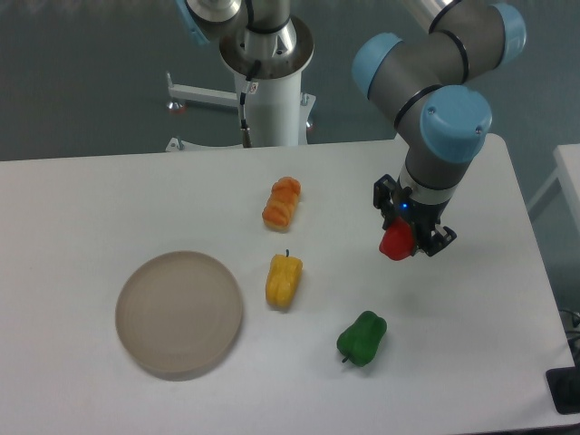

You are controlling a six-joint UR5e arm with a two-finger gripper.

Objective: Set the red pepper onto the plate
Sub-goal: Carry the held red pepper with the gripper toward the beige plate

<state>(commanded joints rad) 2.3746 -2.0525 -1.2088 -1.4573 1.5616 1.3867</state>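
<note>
The gripper (405,237) is pinching the red pepper (396,242) at the table's right side, so what's left looks like carrying it over to the plate (178,314) and letting go.

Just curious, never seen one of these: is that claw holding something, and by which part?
Yes, the claw grips the red pepper by its sides; the exact spot is hidden.

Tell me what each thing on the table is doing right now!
Small glossy red pepper: gripped in the end effector, seemingly lifted off the table.
Two-finger end effector: shut on the red pepper.
Round flat beige-grey plate: empty, flat on the table.
Orange-brown croissant-like roll: lying on the table.
Yellow pepper: lying on the table.
Green pepper: lying on the table.
</note>
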